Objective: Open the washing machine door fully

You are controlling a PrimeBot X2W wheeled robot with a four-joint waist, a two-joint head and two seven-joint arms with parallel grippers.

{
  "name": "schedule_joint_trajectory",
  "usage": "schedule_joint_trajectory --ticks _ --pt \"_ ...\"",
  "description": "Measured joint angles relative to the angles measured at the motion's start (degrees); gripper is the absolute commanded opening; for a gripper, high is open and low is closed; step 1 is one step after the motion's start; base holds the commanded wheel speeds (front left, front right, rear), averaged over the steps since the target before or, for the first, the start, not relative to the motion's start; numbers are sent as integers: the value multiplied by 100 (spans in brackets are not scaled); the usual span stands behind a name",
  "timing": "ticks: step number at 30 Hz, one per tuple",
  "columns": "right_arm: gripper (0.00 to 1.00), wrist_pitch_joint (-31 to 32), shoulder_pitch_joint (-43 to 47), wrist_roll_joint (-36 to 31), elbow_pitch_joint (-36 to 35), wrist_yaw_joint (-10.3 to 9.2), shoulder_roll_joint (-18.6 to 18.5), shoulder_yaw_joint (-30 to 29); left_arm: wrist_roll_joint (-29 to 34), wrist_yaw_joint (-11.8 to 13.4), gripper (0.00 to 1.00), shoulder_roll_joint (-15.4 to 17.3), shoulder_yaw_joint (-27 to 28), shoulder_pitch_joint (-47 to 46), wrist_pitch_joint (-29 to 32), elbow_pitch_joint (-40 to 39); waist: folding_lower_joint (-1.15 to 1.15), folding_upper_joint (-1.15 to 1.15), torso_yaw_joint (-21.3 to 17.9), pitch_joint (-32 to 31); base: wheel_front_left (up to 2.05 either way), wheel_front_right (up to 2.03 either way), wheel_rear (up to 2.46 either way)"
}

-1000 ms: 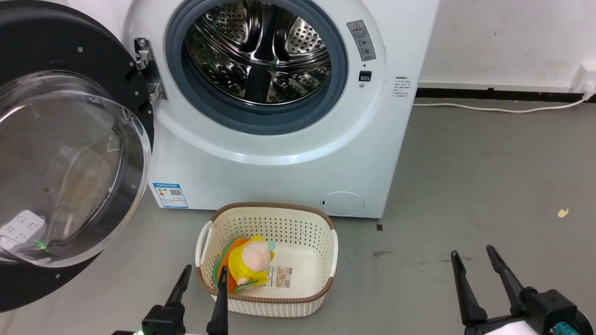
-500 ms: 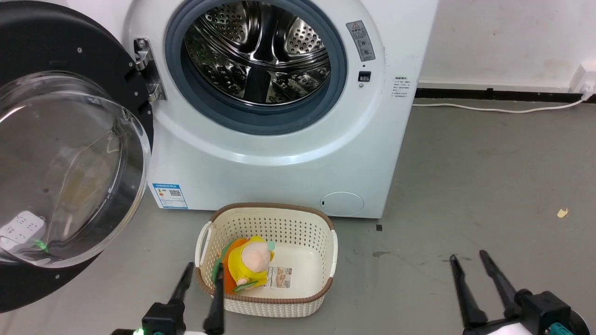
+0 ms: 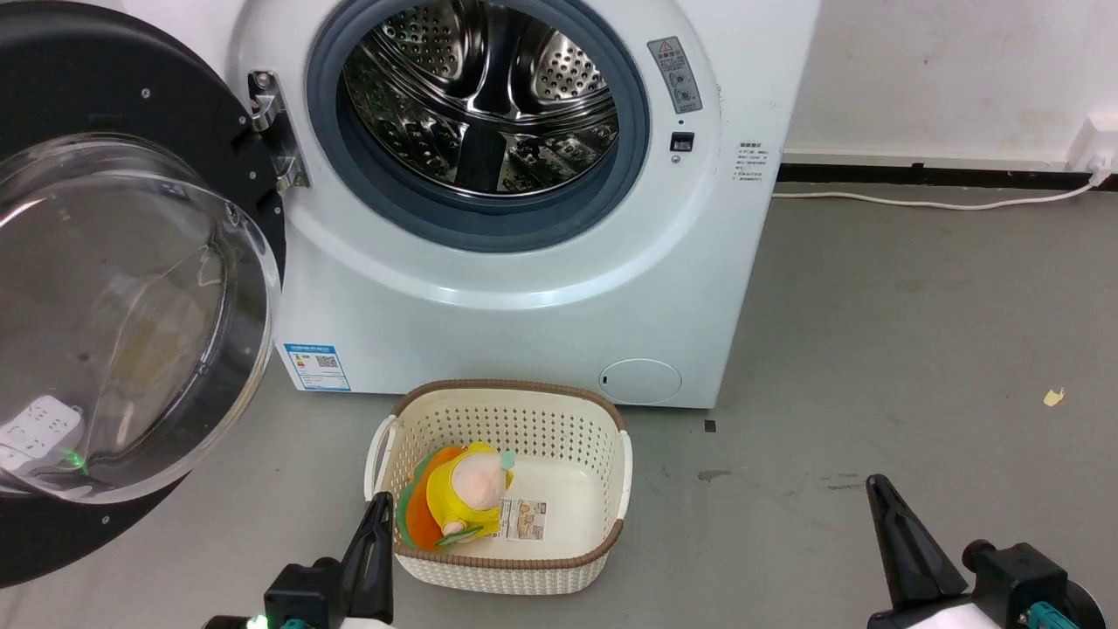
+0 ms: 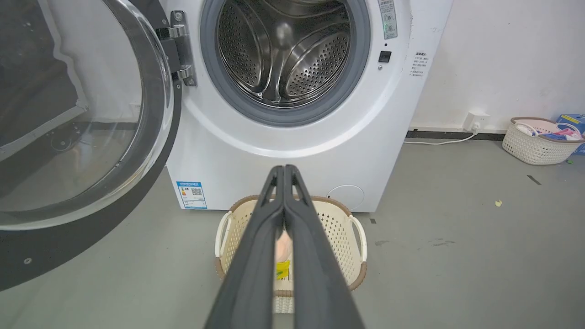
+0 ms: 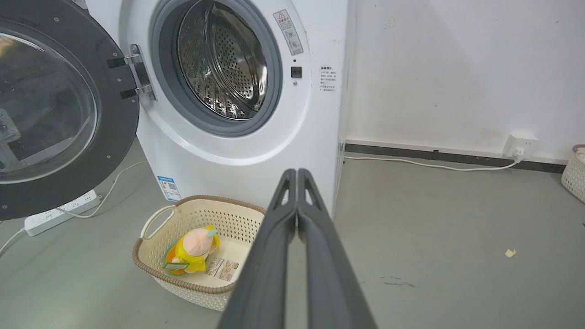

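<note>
Hanging open at upper left, the black-rimmed glass washing machine door (image 3: pixel 131 288) clears the white front-loading washing machine (image 3: pixel 524 297); left gripper (image 3: pixel 382 502) and right gripper (image 3: pixel 877 485), bottom edge, sit clenched empty.

Left gripper (image 4: pixel 284 172): fingers pressed together, nothing between them, rising from 6 o'clock to frame centre. Tips overlap the far rim of a cream basket (image 4: pixel 342 225) on the grey floor (image 4: pixel 457 256), just in front of the washing machine (image 4: pixel 297 141). Something yellow and pale (image 4: pixel 282 268) glimpsed inside the basket; cannot identify.

Washing machine door (image 4: pixel 68 249) swung wide at 9 o'clock on its hinge (image 4: pixel 181 45). Steel drum (image 4: pixel 283 50) exposed at 12 o'clock. Blue label (image 4: pixel 192 195) at the machine's lower corner.

Second basket (image 4: pixel 532 147) by the wall at 3 o'clock.
</note>
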Motion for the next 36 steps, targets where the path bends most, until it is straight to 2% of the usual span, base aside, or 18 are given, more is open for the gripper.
schedule_joint_trajectory --ticks 36 --pt "0 428 -58 -127 -205 0 0 23 297 -132 0 -121 325 -59 428 -270 0 0 -61 51 0 0 0"
